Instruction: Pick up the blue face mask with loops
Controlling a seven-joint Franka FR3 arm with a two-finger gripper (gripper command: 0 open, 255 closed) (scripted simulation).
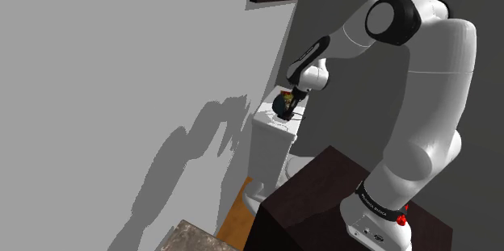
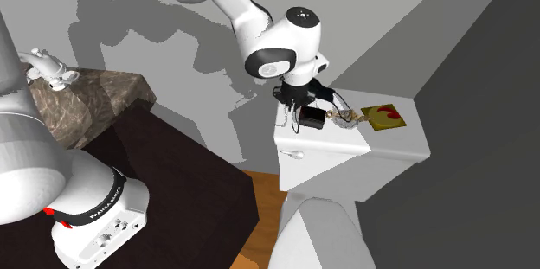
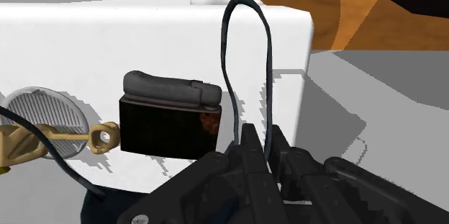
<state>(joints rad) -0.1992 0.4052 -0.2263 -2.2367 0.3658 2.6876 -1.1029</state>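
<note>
The black two-finger hand (image 3: 265,141) is pressed together, pinching a thin dark loop (image 3: 225,57) of the dark blue face mask (image 3: 108,207). The loop runs out from between the fingers. The rest of the mask is right under the hand, over the flat white toilet tank lid (image 2: 355,139). Just past the hand sits a small dark box with a grey top (image 3: 169,118). Beside the box lie a gold key-shaped thing (image 3: 79,140) and a round grey disc (image 3: 43,111). Farther from the hand lies a yellow square with red spots (image 2: 385,116).
</note>
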